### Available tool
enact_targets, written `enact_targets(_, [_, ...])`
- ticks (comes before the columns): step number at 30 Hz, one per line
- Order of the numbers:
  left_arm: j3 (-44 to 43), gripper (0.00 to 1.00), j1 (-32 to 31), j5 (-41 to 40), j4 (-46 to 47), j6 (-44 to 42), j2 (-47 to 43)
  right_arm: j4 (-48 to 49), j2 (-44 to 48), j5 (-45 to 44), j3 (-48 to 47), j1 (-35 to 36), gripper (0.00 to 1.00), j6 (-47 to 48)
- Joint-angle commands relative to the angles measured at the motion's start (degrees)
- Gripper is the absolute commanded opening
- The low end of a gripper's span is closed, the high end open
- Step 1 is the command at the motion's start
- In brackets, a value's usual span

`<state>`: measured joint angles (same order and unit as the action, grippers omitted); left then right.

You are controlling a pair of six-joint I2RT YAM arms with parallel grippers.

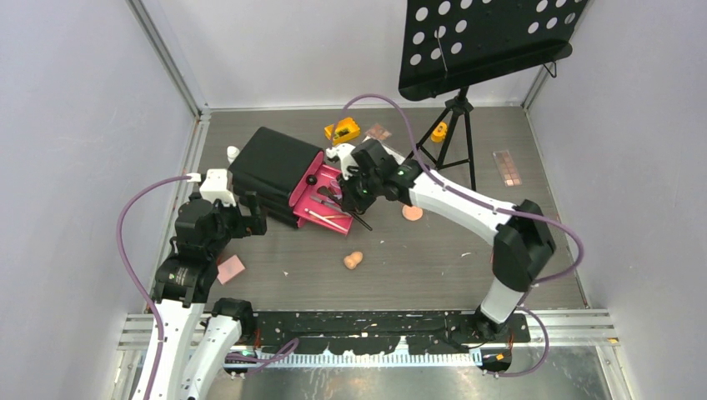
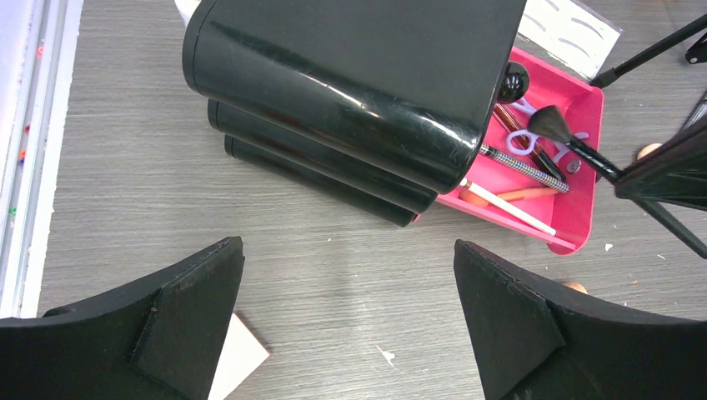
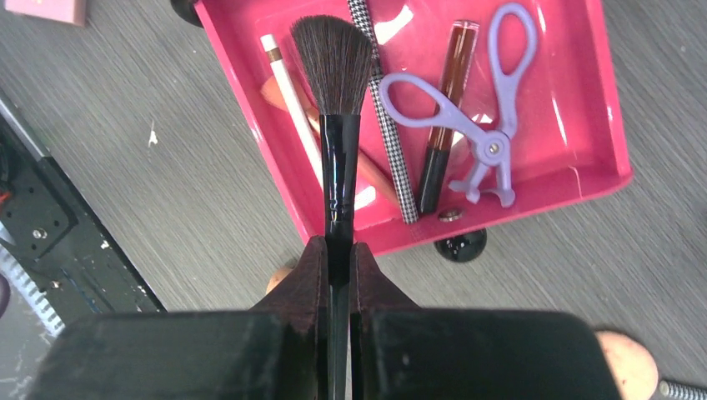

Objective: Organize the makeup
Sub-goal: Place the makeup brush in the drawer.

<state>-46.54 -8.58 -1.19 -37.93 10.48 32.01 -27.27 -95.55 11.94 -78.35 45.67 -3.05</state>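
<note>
We clamp the black-handled brush (image 3: 338,142) by its handle in our right gripper (image 3: 338,250). Its long axis runs straight out from the fingers, bristles pointing away over the open pink drawer (image 3: 584,158), beside the white pencil (image 3: 289,92) and lilac scissors (image 3: 493,148). Our left gripper (image 2: 348,250) hangs spread wide near the black chest (image 2: 350,67).

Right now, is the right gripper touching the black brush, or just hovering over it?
Touching. The right wrist view shows the right gripper with its jaws shut on the handle of the black brush, no gap either side, bristles over the pink drawer.
</note>
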Motion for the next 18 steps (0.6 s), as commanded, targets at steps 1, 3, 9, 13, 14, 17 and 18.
enact_targets(1, [0.3, 1.00, 0.3, 0.8, 2.8, 0.0, -0.5, -10.1, -5.7, 3.6, -8.7, 0.1, 0.00, 5.3])
enact_targets(3, [0.3, 1.00, 0.3, 0.8, 2.8, 0.0, -0.5, -12.3, -7.8, 3.7, -11.5, 0.2, 0.00, 6.2])
enact_targets(9, [0.3, 1.00, 0.3, 0.8, 2.8, 0.0, -0.5, -16.0, -12.0, 4.1, -17.4, 0.4, 0.00, 9.0])
enact_targets(13, [0.3, 1.00, 0.3, 0.8, 2.9, -0.1, -0.5, -17.8, -15.1, 4.5, -21.2, 0.6, 0.00, 10.3])
enact_targets(14, [0.3, 1.00, 0.3, 0.8, 2.9, -0.1, -0.5, -18.4, -16.1, 4.5, -22.3, 0.8, 0.00, 10.6])
enact_targets(17, [0.3, 1.00, 0.3, 0.8, 2.9, -0.1, -0.6, -19.6, -19.0, 4.3, -25.6, 1.1, 0.00, 11.3])
enact_targets(18, [0.3, 1.00, 0.3, 0.8, 2.9, -0.1, -0.5, -19.9, -19.7, 4.1, -26.4, 1.2, 0.00, 11.4])
